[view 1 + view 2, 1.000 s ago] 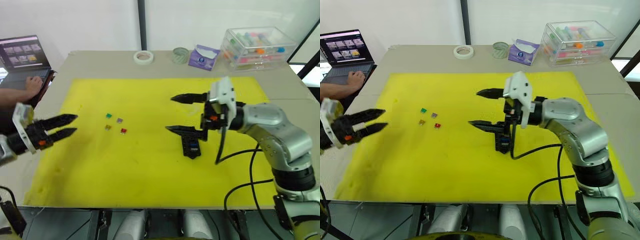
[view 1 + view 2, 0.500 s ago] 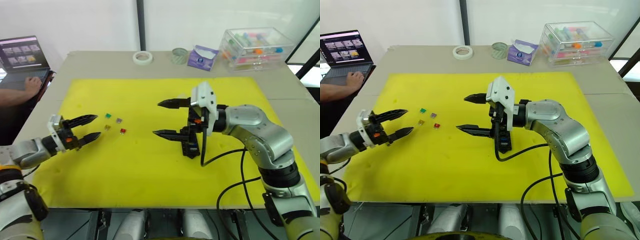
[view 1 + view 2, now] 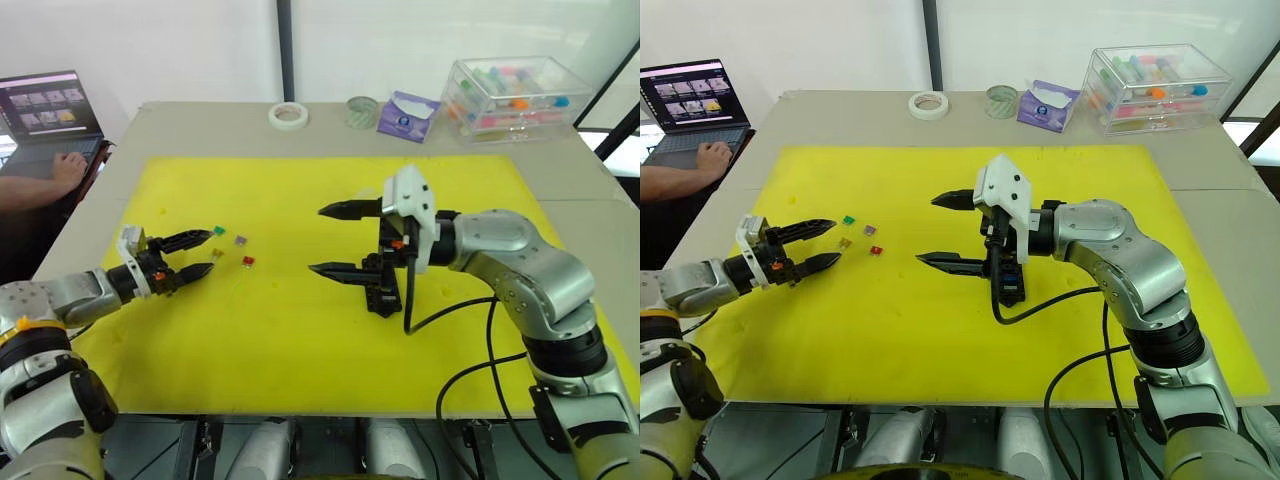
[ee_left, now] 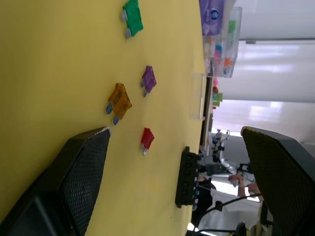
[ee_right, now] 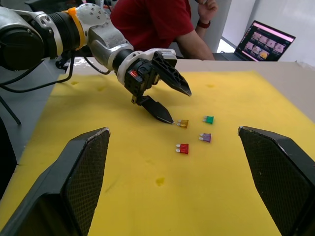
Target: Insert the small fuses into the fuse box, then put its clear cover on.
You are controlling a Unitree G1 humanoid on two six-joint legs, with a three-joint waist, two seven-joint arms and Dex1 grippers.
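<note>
Yellow mat (image 3: 300,330) covering most of the table (image 3: 180,115); bare yellow surface lies broad at 6 o'clock of the work area and between the two arms. Four small fuses form a tight cluster left of centre: green fuse (image 3: 218,230) at 12 o'clock of the group, purple fuse (image 3: 239,240) at 3 o'clock, orange fuse (image 3: 215,253) at 9 o'clock, red fuse (image 3: 247,261) at 5 o'clock, each apart from its neighbours. Left gripper (image 3: 198,254), fingers spread, sits low over the mat just at 9 o'clock of the cluster, tips pointing toward 3 o'clock, the orange fuse nearest its lower fingertip. Fuse box (image 3: 382,291) lies near mat centre, long axis running 12 to 6 o'clock. Right gripper (image 3: 328,240), fingers wide apart, points toward 9 o'clock beside the box. Clear cover (image 4: 197,96) lies beyond the fuses. A person's hand (image 3: 68,170) rests on a laptop (image 3: 45,115) at 10 o'clock.
</note>
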